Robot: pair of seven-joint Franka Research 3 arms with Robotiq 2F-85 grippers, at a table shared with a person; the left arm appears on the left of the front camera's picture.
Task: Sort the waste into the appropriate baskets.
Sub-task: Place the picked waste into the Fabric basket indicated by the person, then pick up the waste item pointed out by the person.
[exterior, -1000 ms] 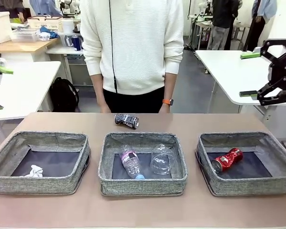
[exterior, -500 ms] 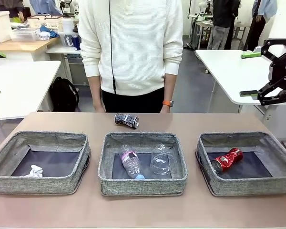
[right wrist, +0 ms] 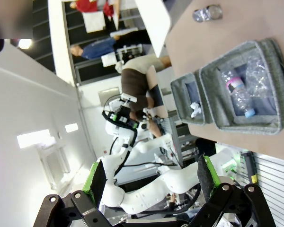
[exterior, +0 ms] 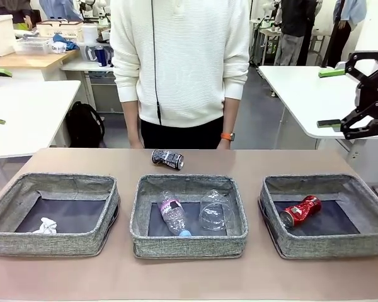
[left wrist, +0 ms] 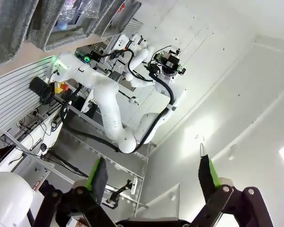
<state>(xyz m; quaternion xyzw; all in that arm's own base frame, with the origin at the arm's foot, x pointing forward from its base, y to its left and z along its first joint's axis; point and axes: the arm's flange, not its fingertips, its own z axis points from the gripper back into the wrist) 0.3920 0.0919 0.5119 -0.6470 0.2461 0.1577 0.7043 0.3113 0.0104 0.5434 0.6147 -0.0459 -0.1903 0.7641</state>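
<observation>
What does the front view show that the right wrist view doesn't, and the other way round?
Front view only: the crushed red can lying in the right basket, and the person's hands at the table's far edge. Right wrist view only: the right gripper seen along its own open green-padded fingers, and the robot's white arm bases beyond. Both: the crushed black-and-white can loose on the table, the bottle and cup in the middle basket, the paper wad.

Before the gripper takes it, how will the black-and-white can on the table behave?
The can lies on its side on the bare table, so a push would probably roll it. It looks crushed and dented, so likely empty and light, and the thin wall may give further under the pads.
</observation>
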